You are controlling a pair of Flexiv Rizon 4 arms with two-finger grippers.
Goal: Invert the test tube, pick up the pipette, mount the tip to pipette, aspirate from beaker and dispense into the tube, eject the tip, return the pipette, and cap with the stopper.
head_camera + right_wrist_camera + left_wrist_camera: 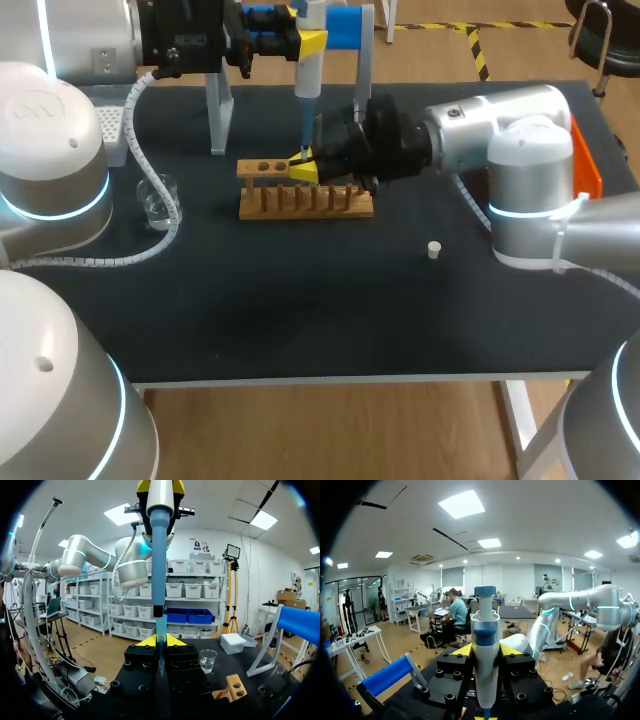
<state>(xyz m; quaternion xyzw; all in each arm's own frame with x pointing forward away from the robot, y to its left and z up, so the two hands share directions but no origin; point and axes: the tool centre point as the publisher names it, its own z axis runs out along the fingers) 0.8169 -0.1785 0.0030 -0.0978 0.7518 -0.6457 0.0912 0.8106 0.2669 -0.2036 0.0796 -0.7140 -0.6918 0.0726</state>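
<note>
My left gripper (309, 41) (485, 650) is shut on the pipette (307, 80) (485, 645), a white body with a blue shaft, held upright above the wooden rack (305, 200). Its blue end (161, 645) points down between the fingers of my right gripper (303, 168) (160, 641). That gripper is shut on the clear pipette tip (161, 666), which is upright above the middle of the rack and hard to make out. The beaker (158, 197) (207, 660) stands left of the rack. The white stopper (434, 249) lies on the table to the right.
The pipette stand (350, 30) (300, 622), blue with white legs, is behind the rack. A white tip box (110, 125) (234, 642) sits at the back left. An orange object (586, 165) lies at the table's right edge behind my right arm.
</note>
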